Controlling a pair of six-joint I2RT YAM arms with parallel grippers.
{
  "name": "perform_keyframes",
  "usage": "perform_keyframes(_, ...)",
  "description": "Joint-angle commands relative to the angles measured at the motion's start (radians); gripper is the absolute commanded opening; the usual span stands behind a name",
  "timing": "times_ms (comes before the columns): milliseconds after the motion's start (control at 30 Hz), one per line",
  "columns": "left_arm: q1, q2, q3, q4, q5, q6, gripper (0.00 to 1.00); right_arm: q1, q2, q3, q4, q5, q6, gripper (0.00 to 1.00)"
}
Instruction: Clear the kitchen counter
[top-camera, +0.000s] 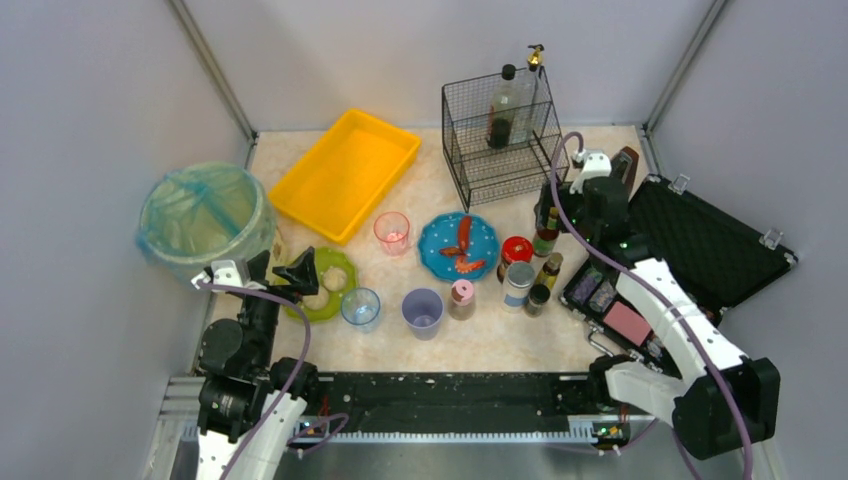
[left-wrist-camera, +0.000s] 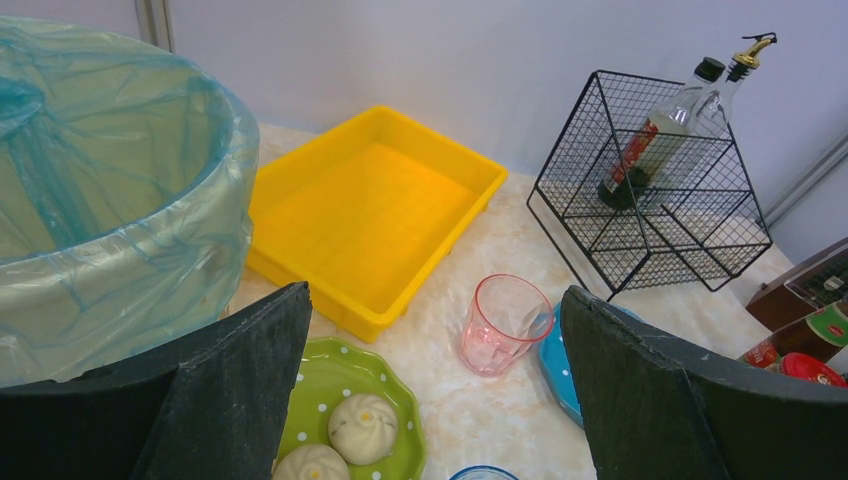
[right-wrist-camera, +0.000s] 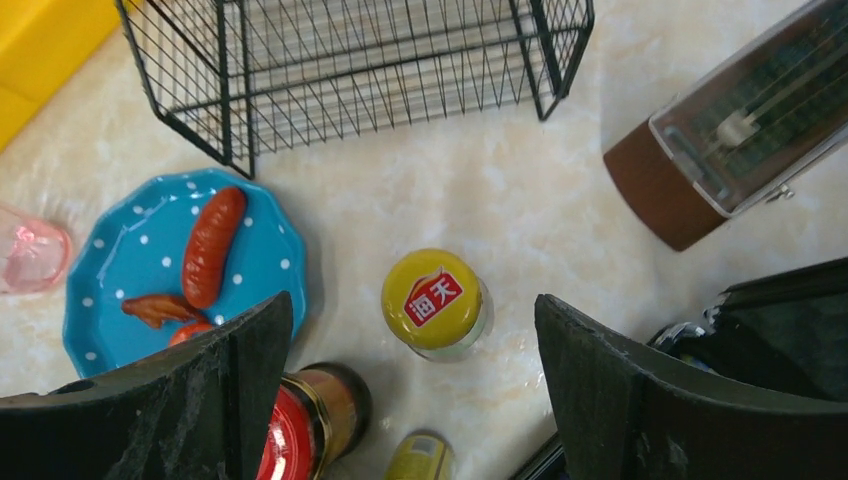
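Observation:
The beige kitchen counter holds many items. My left gripper is open and empty above the green dotted plate, which carries two buns. A pink cup stands ahead, between its fingers. My right gripper is open and empty, hovering over a yellow-capped bottle that sits between its fingers without touching them. A red-lidded jar is beside its left finger. A blue plate with sausages lies further left.
A yellow tray and a lined bin stand back left. A wire basket holding a bottle stands at the back. Blue and purple cups, small jars and a can stand in front. An open black case lies right.

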Motion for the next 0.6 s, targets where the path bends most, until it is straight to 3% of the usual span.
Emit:
perform_keyframes(0, -0.005, -0.013, 0.008, 0.015, 0.012, -0.004, 0.99, -0.003, 0.023, -0.037, 0.048, 0.023, 0.045, 0.88)
perform_keyframes(167, -0.008, -0.014, 0.008, 0.014, 0.012, -0.004, 0.99, -0.01, 0.056, -0.073, 0.099, 0.031, 0.036, 0.81)
perform_keyframes(567, -0.014, -0.01, 0.008, 0.015, 0.01, -0.003, 0.99, -0.016, 0.128, -0.099, 0.19, -0.012, 0.012, 0.54)
